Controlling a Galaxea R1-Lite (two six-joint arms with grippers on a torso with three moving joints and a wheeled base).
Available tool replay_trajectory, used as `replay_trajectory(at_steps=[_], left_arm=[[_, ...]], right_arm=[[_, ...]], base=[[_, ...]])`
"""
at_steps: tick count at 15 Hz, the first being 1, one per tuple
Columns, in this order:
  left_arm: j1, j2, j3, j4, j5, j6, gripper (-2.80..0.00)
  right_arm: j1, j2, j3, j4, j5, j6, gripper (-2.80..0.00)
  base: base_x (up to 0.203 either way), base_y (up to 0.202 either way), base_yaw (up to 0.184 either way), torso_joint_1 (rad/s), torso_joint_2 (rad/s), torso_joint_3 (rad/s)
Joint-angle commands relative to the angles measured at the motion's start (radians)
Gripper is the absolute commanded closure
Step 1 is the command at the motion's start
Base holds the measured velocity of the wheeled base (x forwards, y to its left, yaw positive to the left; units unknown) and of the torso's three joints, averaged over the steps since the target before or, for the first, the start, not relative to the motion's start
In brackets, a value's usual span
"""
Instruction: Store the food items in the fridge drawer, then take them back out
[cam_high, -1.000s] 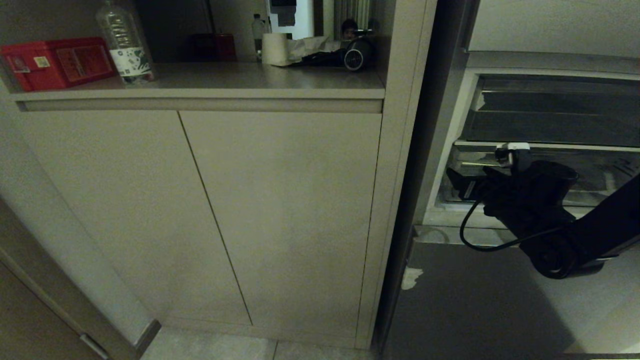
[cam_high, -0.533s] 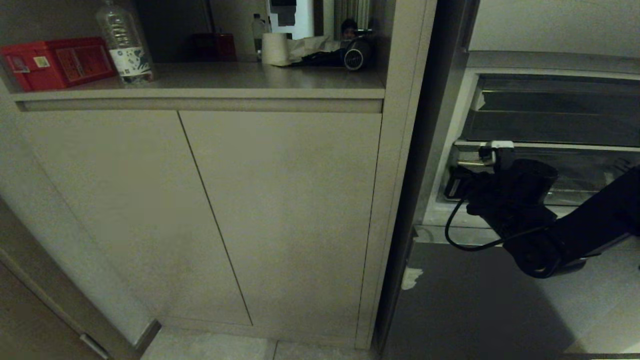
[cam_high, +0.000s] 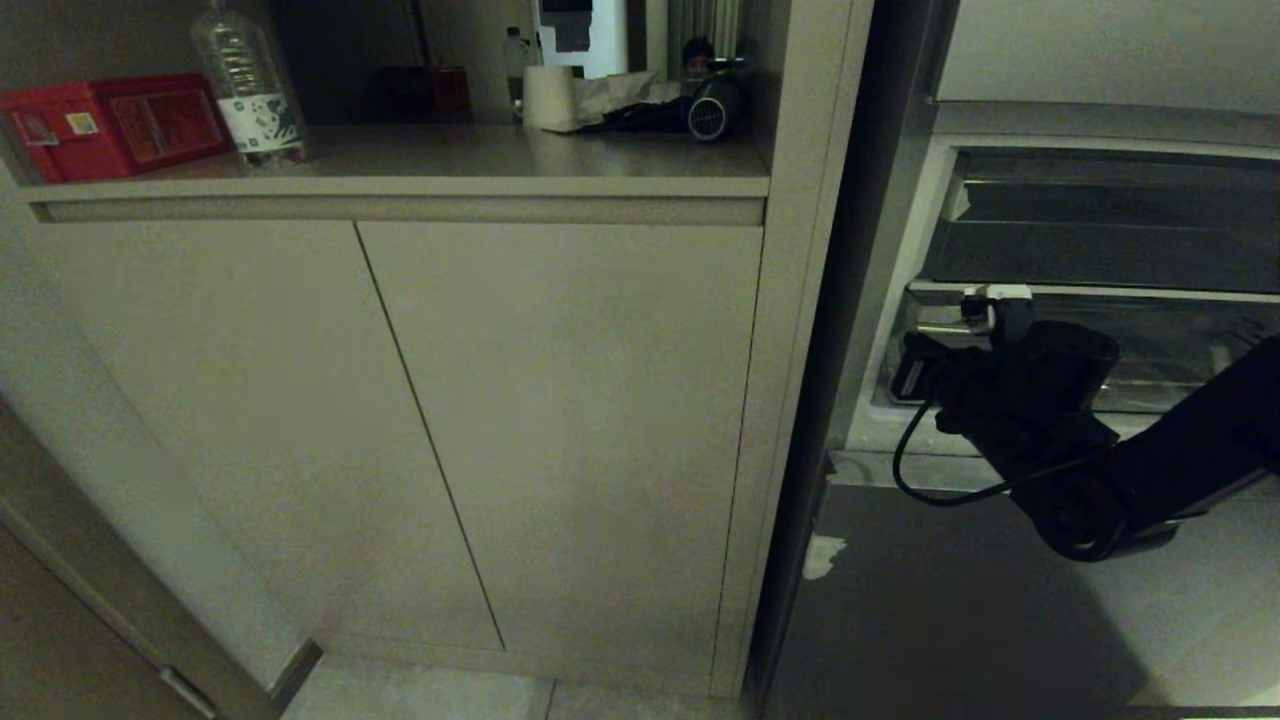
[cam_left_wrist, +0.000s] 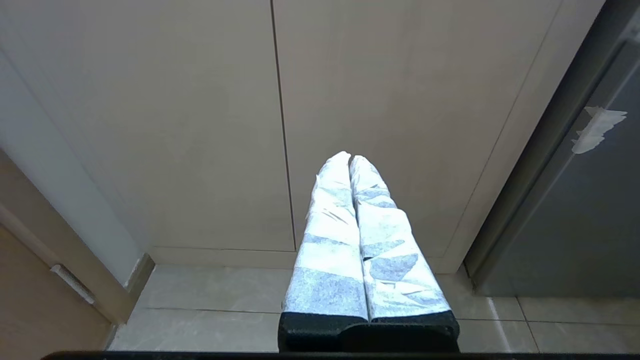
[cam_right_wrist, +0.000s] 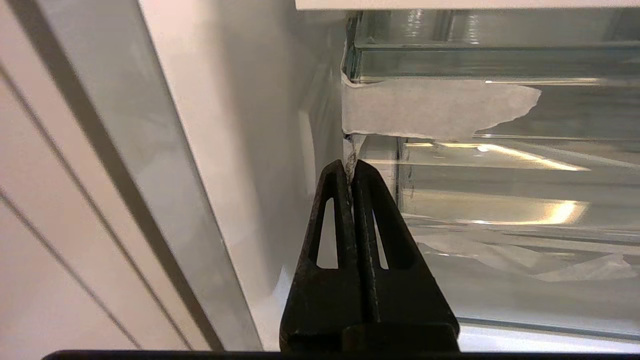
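My right gripper (cam_right_wrist: 350, 167) is inside the open fridge, at the left front corner of the clear fridge drawer (cam_right_wrist: 500, 210). Its black fingers are shut on the drawer's thin clear edge. There is a torn patch of white tape (cam_right_wrist: 435, 107) on the clear plastic edge above. In the head view the right gripper (cam_high: 908, 366) sits low by the fridge's left wall, in front of the drawer (cam_high: 1170, 345). My left gripper (cam_left_wrist: 350, 158), with white-wrapped fingers, is shut on nothing and parked low facing the cabinet doors. No food items are in view.
Beige cabinet doors (cam_high: 560, 430) fill the left, under a counter with a red box (cam_high: 110, 125), a plastic bottle (cam_high: 250, 85) and a paper roll (cam_high: 548, 98). A darker clear bin (cam_high: 1100, 235) sits above the drawer. The grey fridge panel (cam_high: 950, 610) lies below my right arm.
My right arm has shifted a little left toward the fridge's left wall, and its fingers have closed on the drawer's edge. The left arm has not moved.
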Motion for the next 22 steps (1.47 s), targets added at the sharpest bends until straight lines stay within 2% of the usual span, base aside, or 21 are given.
replay_trajectory(at_steps=[1,10,11,14,19,22], left_arm=[[0.000,0.001,0.000,0.000,0.000,-0.001,0.00],[0.000,0.001,0.000,0.000,0.000,-0.001,0.00],[0.000,0.001,0.000,0.000,0.000,0.000,0.00],[0.000,0.001,0.000,0.000,0.000,-0.001,0.00],[0.000,0.001,0.000,0.000,0.000,0.000,0.00],[0.000,0.001,0.000,0.000,0.000,-0.001,0.00]], right_arm=[[0.006,-0.049,0.051,-0.005,0.003,0.001,0.00],[0.025,-0.304,0.384,-0.009,0.003,0.006,0.00],[0.033,-0.325,0.410,-0.009,0.000,0.005,-2.80],[0.052,-0.390,0.498,-0.008,-0.022,0.009,-2.80],[0.065,-0.560,0.739,-0.006,-0.038,0.009,-2.80],[0.057,-0.711,0.745,0.023,-0.066,0.003,-2.80]], base=[[0.000,0.000,0.000,0.000,0.00,0.000],[0.000,0.000,0.000,0.000,0.00,0.000],[0.000,0.000,0.000,0.000,0.00,0.000],[0.000,0.000,0.000,0.000,0.00,0.000],[0.000,0.000,0.000,0.000,0.00,0.000],[0.000,0.000,0.000,0.000,0.00,0.000]])
